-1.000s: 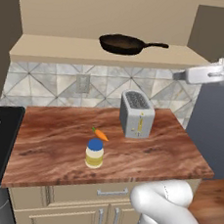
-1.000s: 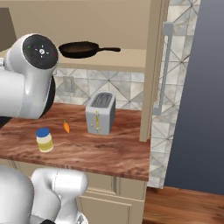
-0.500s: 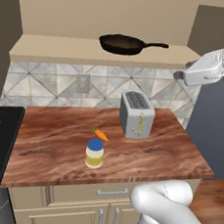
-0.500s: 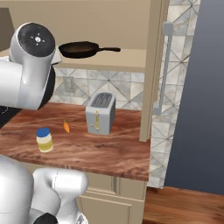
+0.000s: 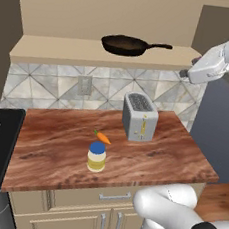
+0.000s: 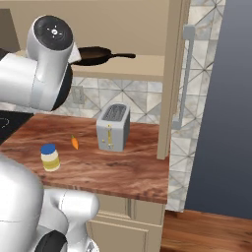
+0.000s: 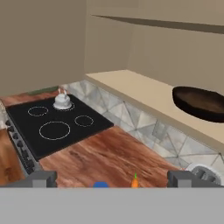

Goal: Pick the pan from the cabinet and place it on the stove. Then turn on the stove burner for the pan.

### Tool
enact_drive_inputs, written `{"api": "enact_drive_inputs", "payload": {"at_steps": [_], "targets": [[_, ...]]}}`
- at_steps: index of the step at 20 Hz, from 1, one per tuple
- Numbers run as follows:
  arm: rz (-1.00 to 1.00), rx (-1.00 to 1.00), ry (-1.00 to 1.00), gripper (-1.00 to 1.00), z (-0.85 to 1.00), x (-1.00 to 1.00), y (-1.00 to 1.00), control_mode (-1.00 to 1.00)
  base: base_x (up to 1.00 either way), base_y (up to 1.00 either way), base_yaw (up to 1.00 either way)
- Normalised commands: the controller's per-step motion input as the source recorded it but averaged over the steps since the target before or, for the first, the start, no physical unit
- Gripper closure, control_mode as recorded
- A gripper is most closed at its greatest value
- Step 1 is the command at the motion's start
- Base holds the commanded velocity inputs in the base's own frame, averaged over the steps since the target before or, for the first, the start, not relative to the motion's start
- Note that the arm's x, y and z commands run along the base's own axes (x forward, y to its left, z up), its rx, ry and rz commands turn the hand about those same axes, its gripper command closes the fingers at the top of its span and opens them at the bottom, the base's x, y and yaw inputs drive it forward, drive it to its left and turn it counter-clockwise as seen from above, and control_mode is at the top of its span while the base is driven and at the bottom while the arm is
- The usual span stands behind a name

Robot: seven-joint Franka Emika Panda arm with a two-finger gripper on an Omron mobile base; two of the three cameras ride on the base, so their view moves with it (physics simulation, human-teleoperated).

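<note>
Sitting alone on the cabinet (image 5: 93, 53) shelf, the pan (image 5: 125, 45) points its handle right toward the spread end effector (image 5: 184, 73).

White Franka arm raised high, forearm reaching out level. Two-finger gripper (image 5: 184, 73) points sideways, dark finger tips (image 7: 43, 178) spread wide apart, nothing between them.

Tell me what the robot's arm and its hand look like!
The arm is made of fat, smooth, glossy white tubes with rounded ends. One end wears a round dark grey cap with tiny light dots. Dark rings show at the joints low down. The hand is a white block, and the gripper has two small, square, dark grey finger tips. No cables or markings show.
</note>
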Motion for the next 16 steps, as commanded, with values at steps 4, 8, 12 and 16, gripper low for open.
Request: {"api": "enact_drive_inputs", "payload": {"at_steps": [4, 8, 12, 16], "targets": [[0.00, -0.05, 0.00, -1.00, 0.00, 0.24, -0.39, -1.00, 0.00, 0.00, 0.00], [0.00, -0.04, -0.04, -1.00, 0.00, 0.27, -0.29, -1.00, 0.00, 0.00, 0.00], [0.00, -0.04, -0.07, -1.00, 0.00, 0.35, -0.14, -1.00, 0.00, 0.00, 0.00], [0.00, -0.05, -0.12, -1.00, 0.00, 0.27, -0.17, -1.00, 0.00, 0.00, 0.00]]}}
